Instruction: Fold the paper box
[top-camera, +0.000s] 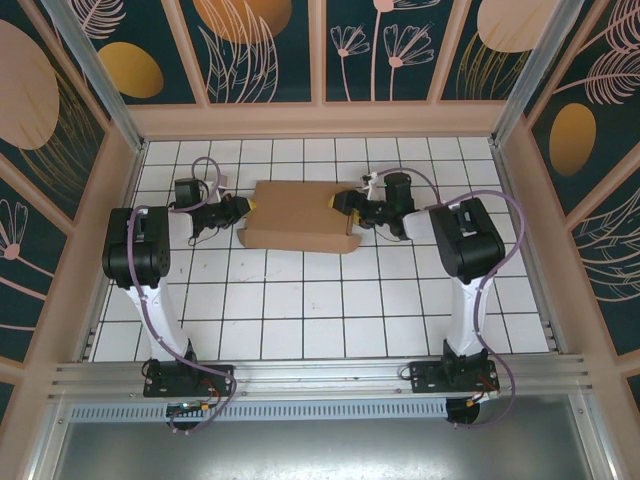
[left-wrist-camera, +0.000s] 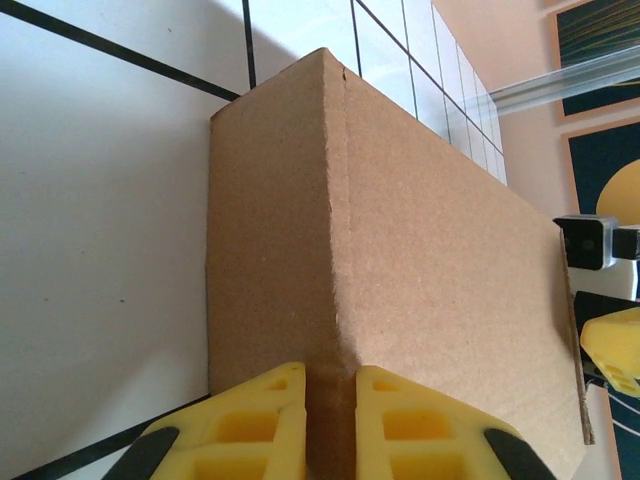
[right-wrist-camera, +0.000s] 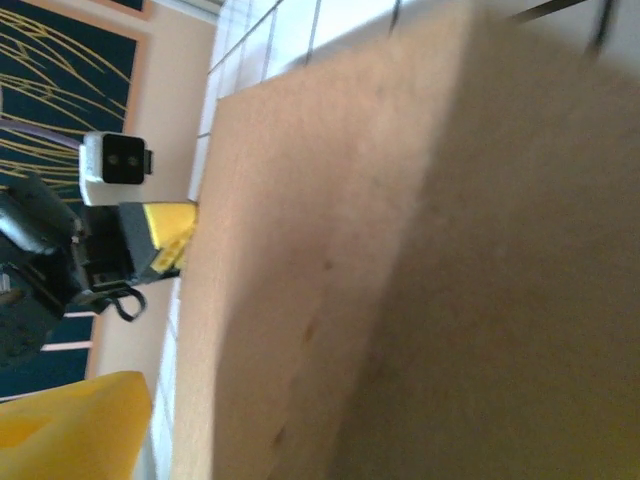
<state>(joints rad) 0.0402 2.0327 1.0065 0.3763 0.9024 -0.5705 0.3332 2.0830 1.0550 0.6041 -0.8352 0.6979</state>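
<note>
The paper box (top-camera: 298, 215) is a flat brown cardboard box lying on the white tiled table, towards the back. My left gripper (top-camera: 245, 208) is at its left end. In the left wrist view both yellow fingers (left-wrist-camera: 265, 420) pinch a folded corner edge of the box (left-wrist-camera: 430, 230), with cardboard filling the gap between them. My right gripper (top-camera: 340, 203) is at the box's right end. In the blurred right wrist view the box (right-wrist-camera: 400, 250) looms close. One yellow finger (right-wrist-camera: 70, 430) stands just clear of its side and the other is hidden behind it.
Wooden walls (top-camera: 320, 120) with patterned panels close in the table at the back and on both sides. A metal rail (top-camera: 320, 375) runs along the near edge by the arm bases. Bare tiles (top-camera: 310, 310) lie between the box and the bases.
</note>
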